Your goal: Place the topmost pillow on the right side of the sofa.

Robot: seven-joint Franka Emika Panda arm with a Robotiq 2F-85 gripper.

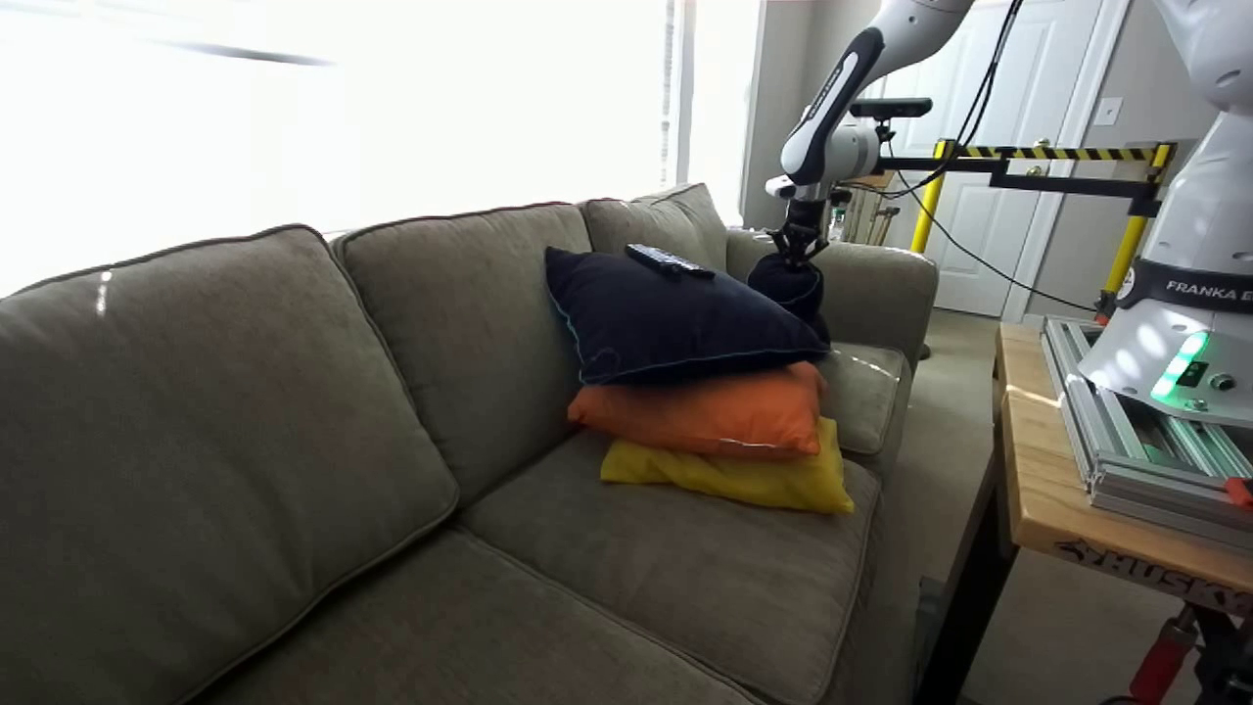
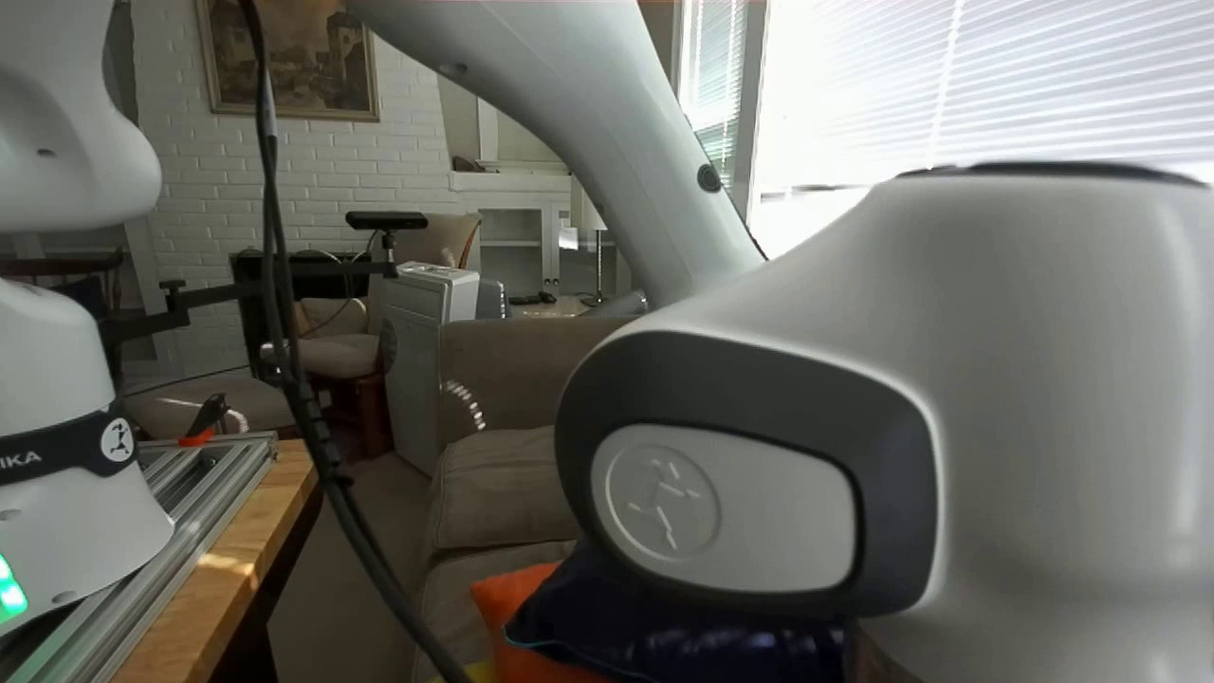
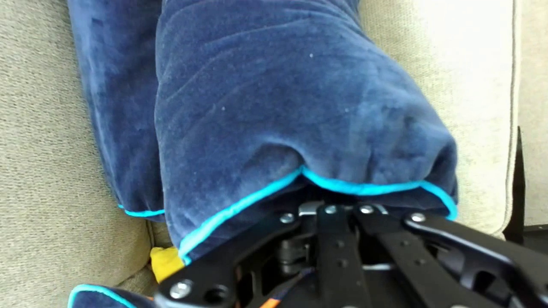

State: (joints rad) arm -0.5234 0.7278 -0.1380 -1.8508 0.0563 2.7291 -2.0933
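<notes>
A white robot arm (image 2: 1053,360) crowds the near right of an exterior view, its end cap (image 2: 759,512) facing out. Beyond runs a grey-taupe fabric sofa (image 1: 666,578), piped along its seams and flecked with sunlight at the far seat. On the middle seat a yellow pillow (image 1: 724,480) lies lowest, an orange pillow (image 1: 700,411) over it, then a stacked navy pillow (image 1: 685,318) with a dark remote control (image 1: 669,260) on top.

Farther off and to the right, near the sofa's far armrest (image 1: 871,284), is the gripped navy pillow (image 3: 265,85); the gripper (image 3: 350,209) has its fingers pinched together on the turquoise-edged side. Another navy shape (image 3: 128,128) shows left of it in the wrist view; whether that is a separate pillow I cannot tell.

A bright window (image 1: 343,108) stands behind the sofa. At the far right are a white door (image 1: 1047,78) and a striped barrier (image 1: 1057,154). Carpet (image 1: 950,392) separates the sofa from a wooden workbench (image 1: 1043,460). In an exterior view a framed painting (image 2: 322,57) hangs on a far white brick wall (image 2: 408,152).

The workbench edge reads "HUSKY". The robot's dark base band (image 1: 1189,286) reads "FRANKA E", cut off at the right; the end cap bears a round emblem (image 2: 661,503).
</notes>
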